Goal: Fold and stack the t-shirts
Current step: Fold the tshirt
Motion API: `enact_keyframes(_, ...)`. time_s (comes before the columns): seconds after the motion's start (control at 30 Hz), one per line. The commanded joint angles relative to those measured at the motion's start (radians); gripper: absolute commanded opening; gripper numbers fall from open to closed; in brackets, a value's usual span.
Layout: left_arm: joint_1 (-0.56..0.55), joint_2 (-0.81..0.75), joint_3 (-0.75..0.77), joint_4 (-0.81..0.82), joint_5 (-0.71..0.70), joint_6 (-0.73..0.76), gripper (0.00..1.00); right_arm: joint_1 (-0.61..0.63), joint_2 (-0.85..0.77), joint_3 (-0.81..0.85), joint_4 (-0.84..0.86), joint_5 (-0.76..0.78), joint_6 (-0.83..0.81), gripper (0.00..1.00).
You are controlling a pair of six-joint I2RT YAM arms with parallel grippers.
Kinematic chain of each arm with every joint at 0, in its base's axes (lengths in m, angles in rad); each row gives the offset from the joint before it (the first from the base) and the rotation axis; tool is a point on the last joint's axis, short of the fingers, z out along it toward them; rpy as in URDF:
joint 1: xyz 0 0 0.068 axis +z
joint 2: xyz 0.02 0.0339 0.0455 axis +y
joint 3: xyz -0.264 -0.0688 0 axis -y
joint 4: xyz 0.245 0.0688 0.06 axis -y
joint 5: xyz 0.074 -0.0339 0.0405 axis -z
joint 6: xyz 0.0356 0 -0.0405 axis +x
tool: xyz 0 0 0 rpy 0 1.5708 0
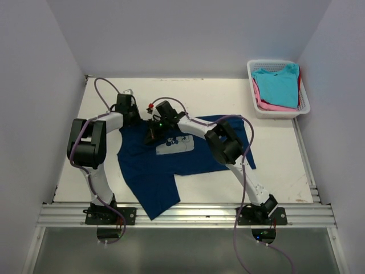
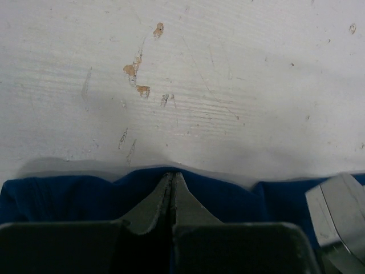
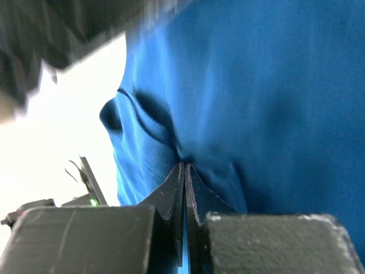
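Note:
The navy blue t-shirt (image 1: 148, 171) lies spread on the white table, its pale square print (image 1: 175, 145) facing up. My left gripper (image 1: 131, 118) is shut on the shirt's far left edge. In the left wrist view its fingertips (image 2: 171, 176) pinch the navy hem (image 2: 68, 194), which rises to a peak there. My right gripper (image 1: 153, 133) is shut on a bunched fold of the same shirt, a little nearer the table's front edge than the left one. Blue cloth (image 3: 274, 85) fills the right wrist view and shows between the closed fingers (image 3: 184, 168). A turquoise t-shirt (image 1: 278, 85) lies on a pink one (image 1: 268, 105) in the basket.
The white lattice basket (image 1: 303, 85) stands at the back right corner of the table. Bare scratched tabletop (image 2: 134, 68) stretches beyond the shirt's edge. Part of the other gripper's metal body (image 2: 339, 211) sits close on the right in the left wrist view. Grey walls enclose the table.

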Motion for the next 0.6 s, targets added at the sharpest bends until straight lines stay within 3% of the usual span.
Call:
enact_keyframes(0.0,0.022,0.032,-0.019,-0.018,-0.009,0.000,0.00,0.036,-0.153,-0.145,-0.112,0.064,-0.104,0.00)
enact_keyframes(0.37,0.036,0.038,-0.006,-0.024,-0.003,0.001,0.00,0.101,-0.455,-0.428,-0.290,0.162,-0.248,0.00)
enact_keyframes(0.57,0.039,0.038,-0.007,-0.025,-0.001,0.000,0.00,0.099,-0.535,-0.402,-0.269,0.255,-0.257,0.00)
